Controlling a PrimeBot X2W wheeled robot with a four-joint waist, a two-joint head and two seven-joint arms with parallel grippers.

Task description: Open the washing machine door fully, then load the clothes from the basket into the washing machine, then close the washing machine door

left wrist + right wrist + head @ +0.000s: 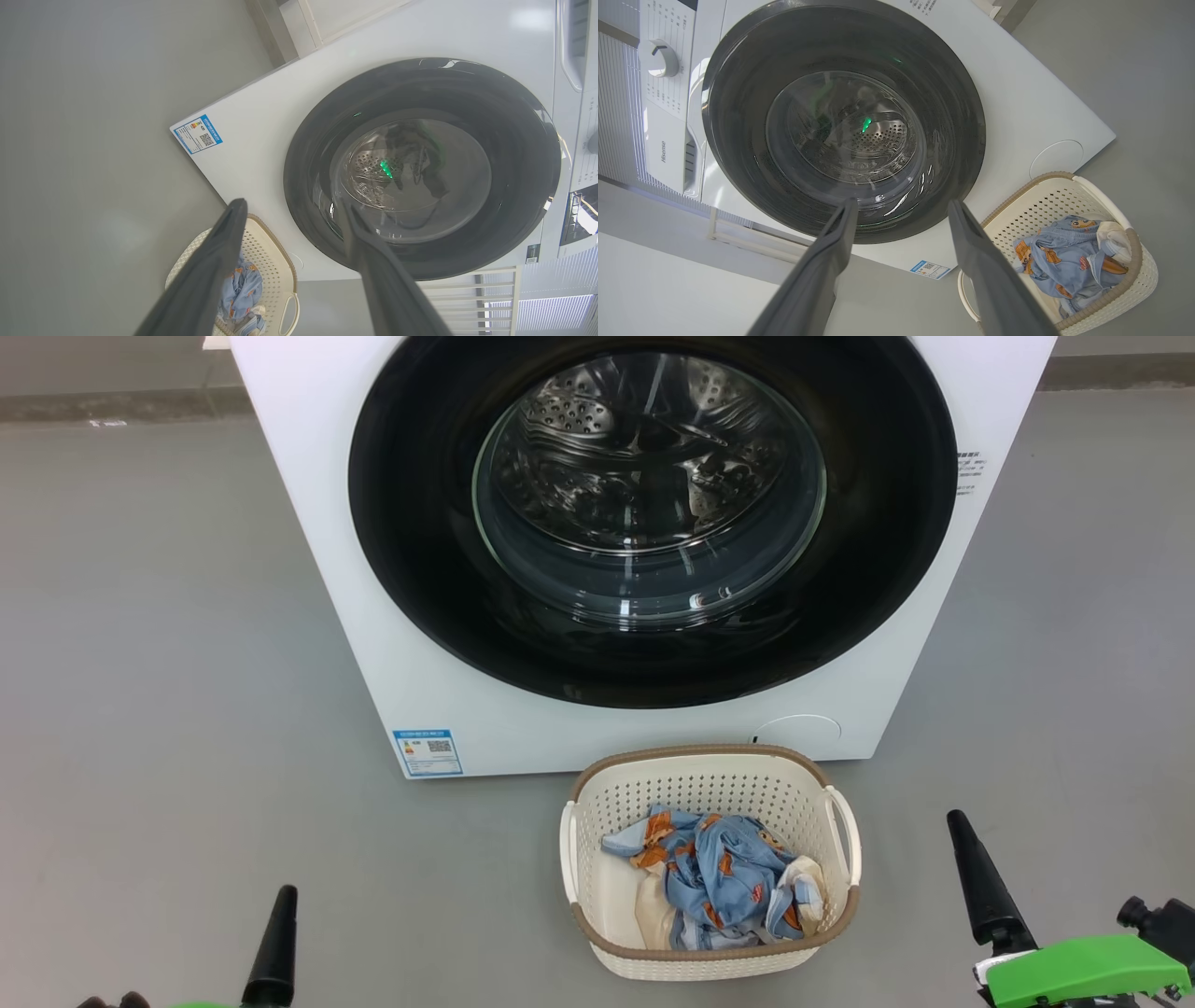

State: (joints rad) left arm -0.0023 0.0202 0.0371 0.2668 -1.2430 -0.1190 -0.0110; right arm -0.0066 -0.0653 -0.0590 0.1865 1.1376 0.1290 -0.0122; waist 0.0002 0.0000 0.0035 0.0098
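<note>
On floor [140, 709]: one washing machine [317, 523], door [411, 523] closed | one basket [709, 775], one clothes bundle [719, 877] | left claw [293, 204], right claw [902, 204] both spread

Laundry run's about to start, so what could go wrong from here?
The door is shut and glossy; the open left claw or right claw might slip off its edge. The basket sits close below the door, so a reaching claw could knock it. The clothes are a loose bundle; a piece may drop on the floor.
</note>
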